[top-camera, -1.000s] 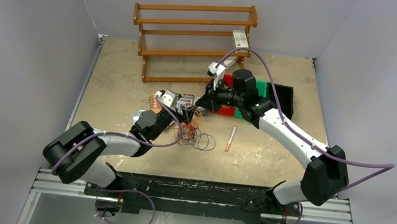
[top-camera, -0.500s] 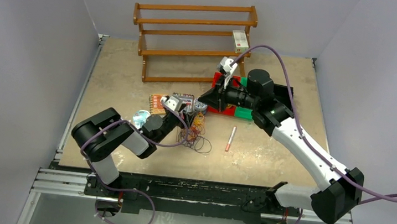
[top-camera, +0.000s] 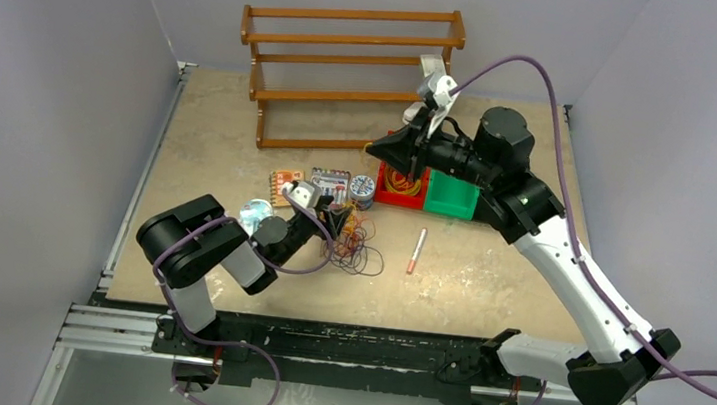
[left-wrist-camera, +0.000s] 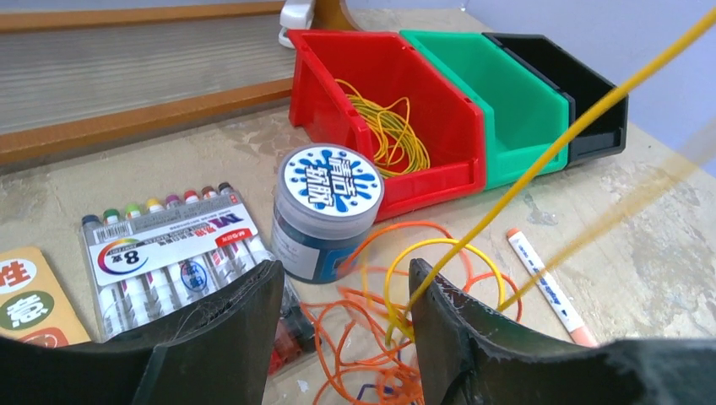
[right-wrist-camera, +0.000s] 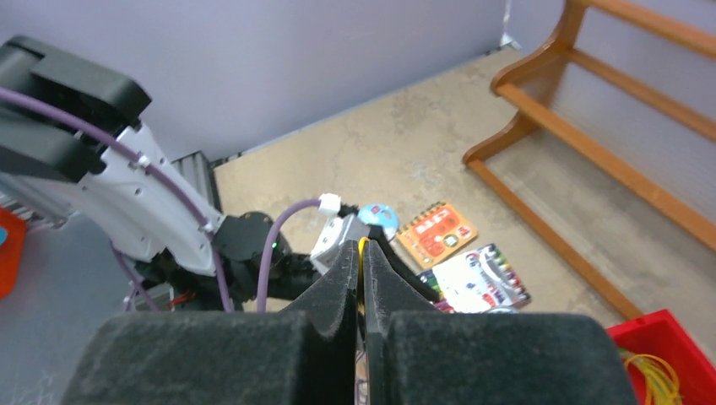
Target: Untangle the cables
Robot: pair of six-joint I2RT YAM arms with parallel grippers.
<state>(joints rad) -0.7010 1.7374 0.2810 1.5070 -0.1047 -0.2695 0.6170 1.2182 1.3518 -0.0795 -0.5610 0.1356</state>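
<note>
Yellow cable (left-wrist-camera: 540, 160) runs taut from my right gripper (right-wrist-camera: 361, 253), clamped shut on it, down to the tangle (top-camera: 358, 245) on the table (top-camera: 219, 148), which my left gripper (left-wrist-camera: 344, 283) straddles, jaws apart, to anchor it.

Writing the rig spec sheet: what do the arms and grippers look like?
Left arm and right arm: white links, black joints, a lilac hose looping along each. Left gripper and right gripper: black, matte, wedge-shaped fingers; white block at each wrist.
</note>
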